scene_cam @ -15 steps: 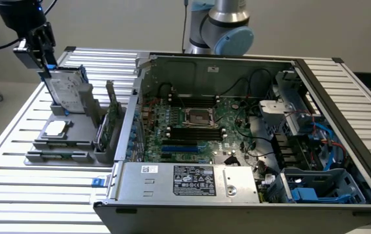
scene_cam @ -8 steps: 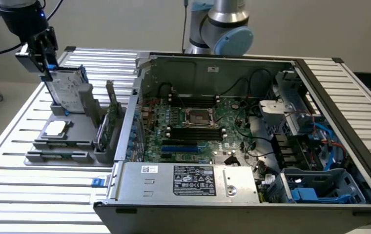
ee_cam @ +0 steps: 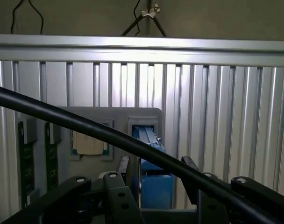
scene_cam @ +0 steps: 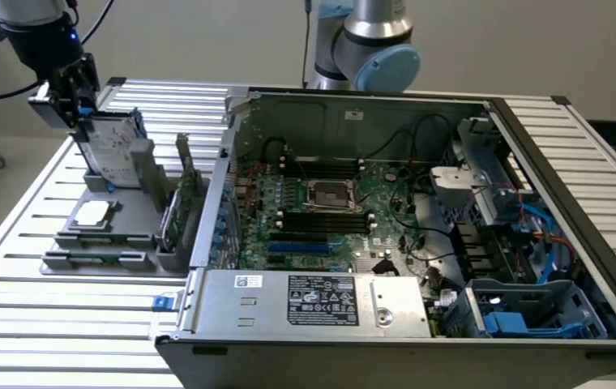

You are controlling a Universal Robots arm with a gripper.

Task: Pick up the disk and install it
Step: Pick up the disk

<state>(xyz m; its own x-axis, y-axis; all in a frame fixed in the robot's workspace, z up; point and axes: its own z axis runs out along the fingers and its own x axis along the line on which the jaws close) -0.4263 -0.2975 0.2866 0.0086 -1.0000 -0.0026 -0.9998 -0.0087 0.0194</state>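
Pincer (scene_cam: 81,109): wide open, holding nothing, poised over the disk (scene_cam: 113,147), which stands upright in the rack (scene_cam: 87,243) on the desk (scene_cam: 38,324). I judge a good grasp needs it square and centred on the blue edges.

Above the holder (scene_cam: 97,239) the air is open. The gripper (scene_cam: 78,113) straddles the upright disk (scene_cam: 116,154), with slack on both sides. Toward the exterior view's right, the upright card (scene_cam: 186,190) and the case (scene_cam: 228,146) wall crowd close. The blue bay (scene_cam: 524,312) lies open on top, with cables (scene_cam: 554,243) beside it.
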